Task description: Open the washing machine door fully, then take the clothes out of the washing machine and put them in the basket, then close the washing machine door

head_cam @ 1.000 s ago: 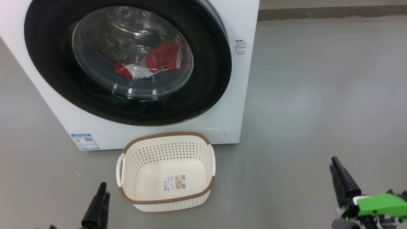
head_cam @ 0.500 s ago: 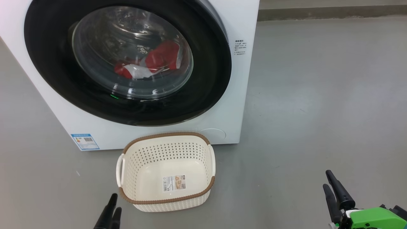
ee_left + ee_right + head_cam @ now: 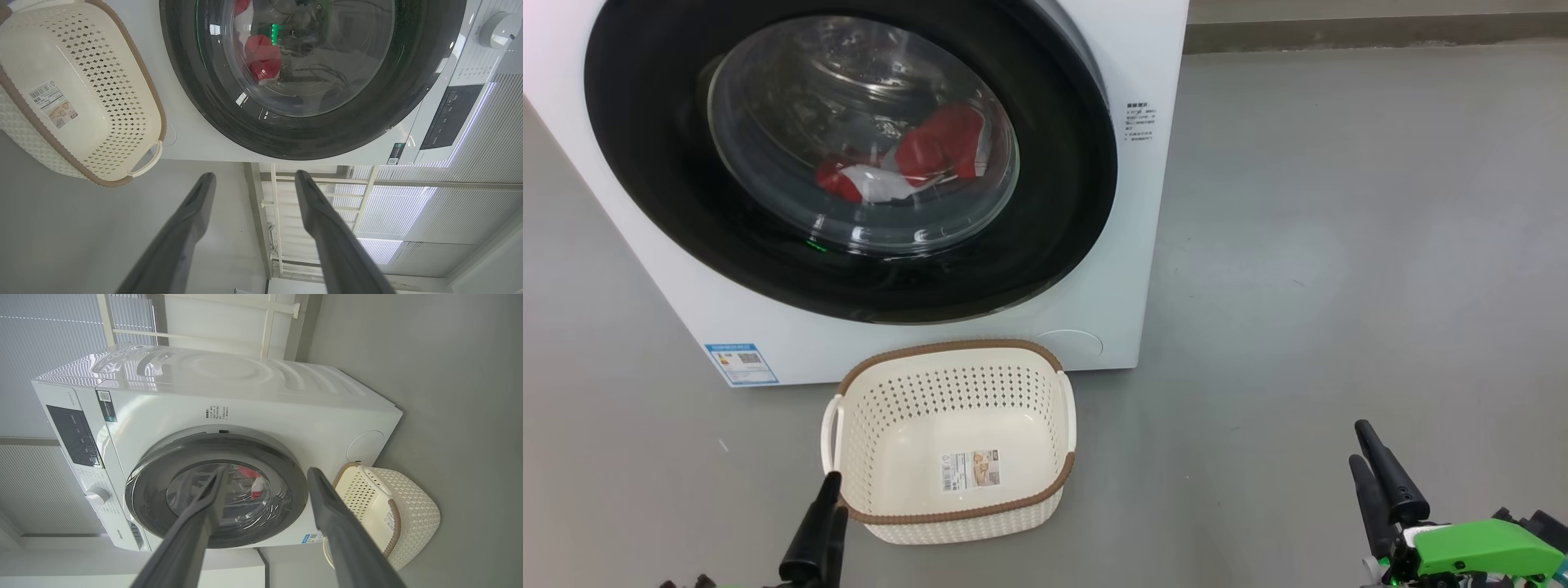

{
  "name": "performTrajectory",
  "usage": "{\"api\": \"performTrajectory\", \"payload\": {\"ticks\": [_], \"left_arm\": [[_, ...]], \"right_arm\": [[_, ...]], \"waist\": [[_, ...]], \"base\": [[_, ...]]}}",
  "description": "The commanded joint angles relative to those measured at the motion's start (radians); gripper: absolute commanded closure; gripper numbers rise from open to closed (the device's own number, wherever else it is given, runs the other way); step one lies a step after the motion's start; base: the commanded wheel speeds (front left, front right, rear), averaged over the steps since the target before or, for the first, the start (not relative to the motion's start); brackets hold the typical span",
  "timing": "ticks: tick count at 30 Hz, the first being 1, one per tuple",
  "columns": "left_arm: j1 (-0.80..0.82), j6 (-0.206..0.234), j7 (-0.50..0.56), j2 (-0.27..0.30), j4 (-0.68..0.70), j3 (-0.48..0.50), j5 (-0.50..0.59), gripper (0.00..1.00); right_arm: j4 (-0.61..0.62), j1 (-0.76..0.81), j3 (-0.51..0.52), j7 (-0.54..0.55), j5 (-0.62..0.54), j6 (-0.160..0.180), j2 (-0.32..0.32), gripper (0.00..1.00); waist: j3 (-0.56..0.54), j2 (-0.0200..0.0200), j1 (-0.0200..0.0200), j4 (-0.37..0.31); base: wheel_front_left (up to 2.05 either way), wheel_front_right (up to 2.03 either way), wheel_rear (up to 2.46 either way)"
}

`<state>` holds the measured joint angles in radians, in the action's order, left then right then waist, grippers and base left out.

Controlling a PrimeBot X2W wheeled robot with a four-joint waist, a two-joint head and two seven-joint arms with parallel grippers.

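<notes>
step: door opening | washing machine door [image 3: 849, 155] shut, clothes [image 3: 907, 159] behind it, basket [image 3: 947, 347] on floor | left hand [image 3: 254, 174], right hand [image 3: 267, 470] splayed, nothing held | next: door edge to be caught, swung out

the right gripper [image 3: 268, 471] shows two long dark fingers rising from the bottom edge, spread wide, nothing between them. beyond them a white washing machine [image 3: 245, 396] appears turned sideways, its round black-rimmed door [image 3: 286, 473] shut. red and white clothes [image 3: 247, 472] show through the glass. a cream perforated basket [image 3: 412, 510] with a brown rim sits on the grey floor [image 3: 449, 375] just before the machine. a dark control panel [image 3: 75, 435] and white dial [image 3: 97, 495] lie at the left.
</notes>
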<state>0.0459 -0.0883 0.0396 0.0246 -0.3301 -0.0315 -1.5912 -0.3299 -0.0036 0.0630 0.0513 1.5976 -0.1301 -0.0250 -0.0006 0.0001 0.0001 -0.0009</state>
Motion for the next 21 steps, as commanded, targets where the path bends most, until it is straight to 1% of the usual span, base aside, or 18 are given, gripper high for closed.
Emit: {"api": "performTrajectory", "payload": {"ticks": [1,9,21], "left_arm": [[0.056,0.004,-0.012,0.022,0.034,-0.003,0.022,0.00],[0.080,0.016,-0.035,0.033,0.051,-0.034,0.105,0.00],[0.110,0.043,-0.070,0.040,0.085,-0.073,0.277,0.00]], "right_arm": [[0.035,-0.048,-0.010,-0.011,-0.025,0.000,-0.015,0.00],[0.054,-0.057,-0.018,-0.023,-0.075,0.000,-0.016,0.00],[0.098,-0.067,-0.004,-0.031,-0.227,0.000,-0.009,0.00]], "waist": [[0.000,-0.0001,0.0000,0.000],[0.000,-0.0001,0.0000,0.000],[-0.002,-0.0001,0.0000,0.000]], "base": [[0.00,0.00,0.00],[0.00,0.00,0.00],[0.00,0.00,0.00]]}}
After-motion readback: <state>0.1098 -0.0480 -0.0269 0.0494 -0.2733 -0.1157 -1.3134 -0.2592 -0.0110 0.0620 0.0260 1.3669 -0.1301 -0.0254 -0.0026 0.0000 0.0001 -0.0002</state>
